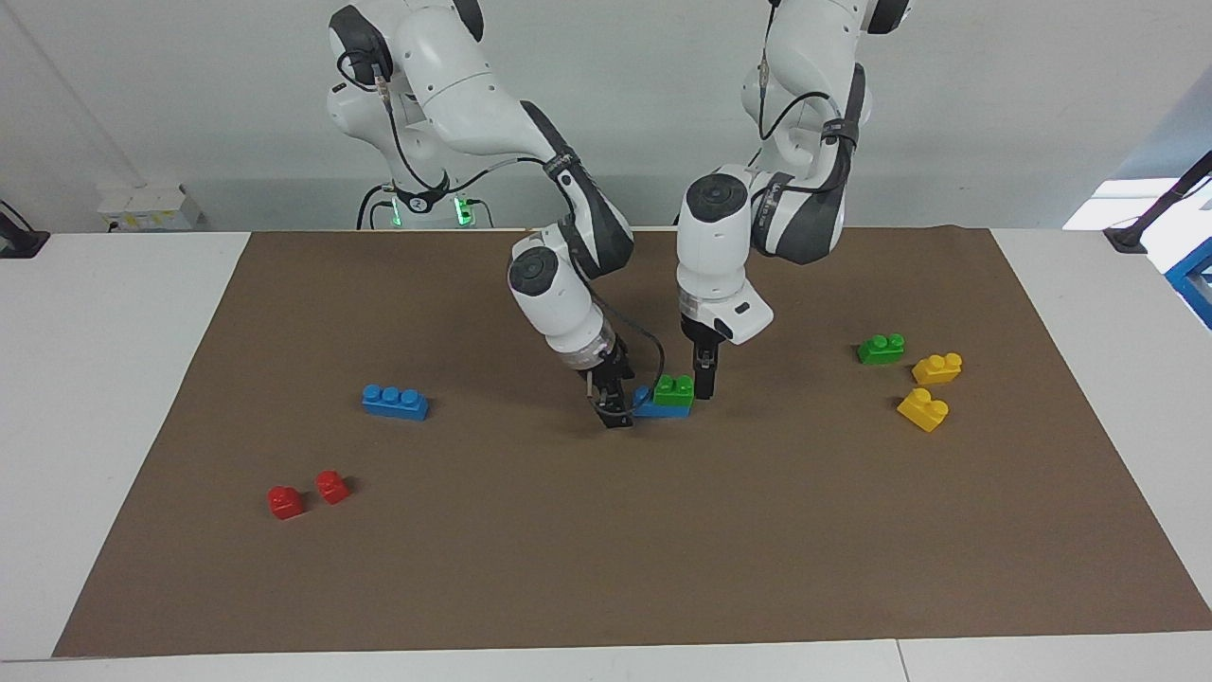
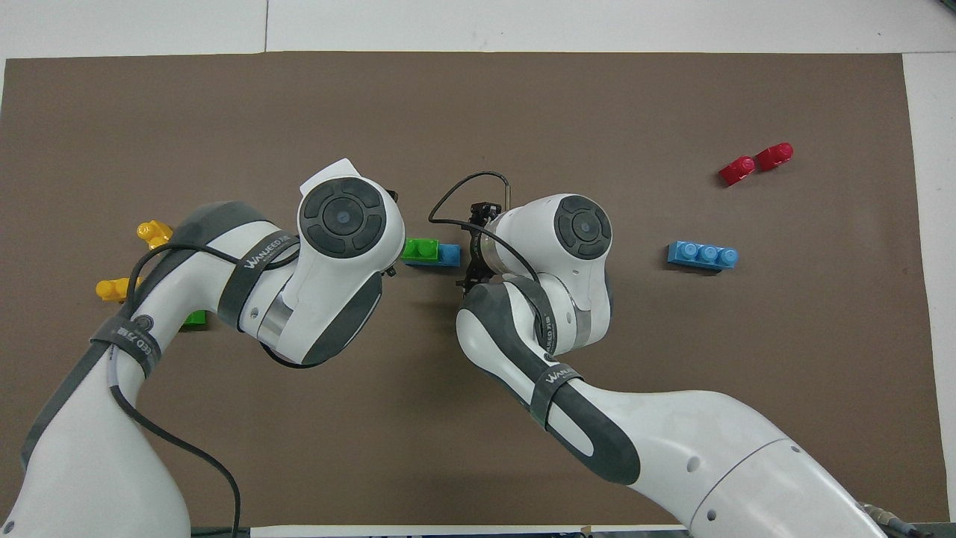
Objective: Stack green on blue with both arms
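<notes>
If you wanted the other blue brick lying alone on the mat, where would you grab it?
Probably across the long side walls of the loose blue brick, coming straight down: it lies flat, studs up, nothing beside it; the right gripper is nearer.
</notes>
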